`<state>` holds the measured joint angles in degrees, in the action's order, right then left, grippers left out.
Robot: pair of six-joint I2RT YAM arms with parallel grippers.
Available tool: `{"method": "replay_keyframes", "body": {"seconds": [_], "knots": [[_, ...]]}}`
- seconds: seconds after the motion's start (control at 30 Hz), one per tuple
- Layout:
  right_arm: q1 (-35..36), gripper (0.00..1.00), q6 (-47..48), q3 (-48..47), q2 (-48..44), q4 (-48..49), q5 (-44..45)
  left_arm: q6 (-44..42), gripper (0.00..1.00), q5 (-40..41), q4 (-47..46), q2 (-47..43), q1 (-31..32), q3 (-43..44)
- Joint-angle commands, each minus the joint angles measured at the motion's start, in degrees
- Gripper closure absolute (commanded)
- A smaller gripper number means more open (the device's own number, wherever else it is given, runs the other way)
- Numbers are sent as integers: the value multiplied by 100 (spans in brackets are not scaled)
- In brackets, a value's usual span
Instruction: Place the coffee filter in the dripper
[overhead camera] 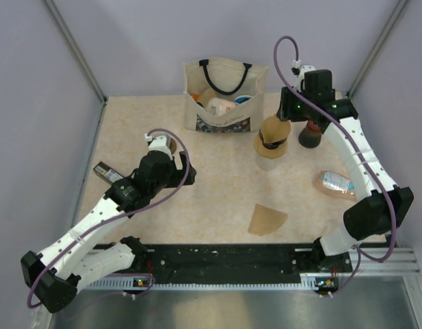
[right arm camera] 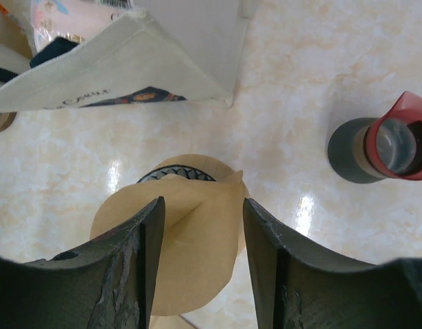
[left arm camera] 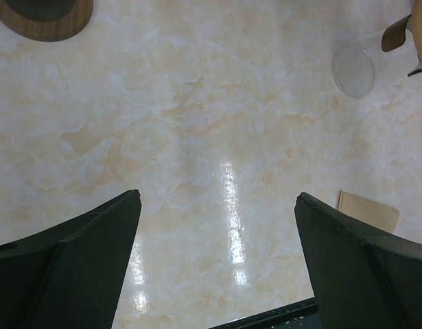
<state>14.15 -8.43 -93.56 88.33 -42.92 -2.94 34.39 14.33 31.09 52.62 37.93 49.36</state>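
The coffee filter (right arm camera: 197,240) sits in the single dripper (right arm camera: 176,175), mouth up and long axis upright, with its tip hidden. The right gripper (right arm camera: 204,202) straddles it, fingers apart and not pinching. From the dripper, one spare filter (overhead camera: 267,219) lies flat at 6 o'clock near the table's front edge. One grinder (overhead camera: 311,133) stands just beside at 3, one bag (overhead camera: 224,96) at 11, and one bottle at 4. There is open tabletop from 7 to 9. There the left gripper (left arm camera: 217,199) hangs, fingers spread wide and holding nothing.
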Motion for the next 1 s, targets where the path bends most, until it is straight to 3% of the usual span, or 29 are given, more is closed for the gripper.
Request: {"method": "replay_keyframes", "body": {"seconds": [0.0,0.07,0.13,0.27,0.97], "knots": [[-35,50,104,-347,-308,82,267,15,1,-27,-244,-77,-23,-15],[-35,56,139,-365,-378,73,268,15,1,0,-244,-94,-23,-32],[61,76,279,-408,-378,-58,110,6,1,9,-235,-103,-23,-50],[474,89,508,-400,-317,-375,424,6,1,-9,-244,-24,-23,-41],[606,94,658,-154,940,-340,127,-11,1,79,-130,-42,-32,-67]]}}
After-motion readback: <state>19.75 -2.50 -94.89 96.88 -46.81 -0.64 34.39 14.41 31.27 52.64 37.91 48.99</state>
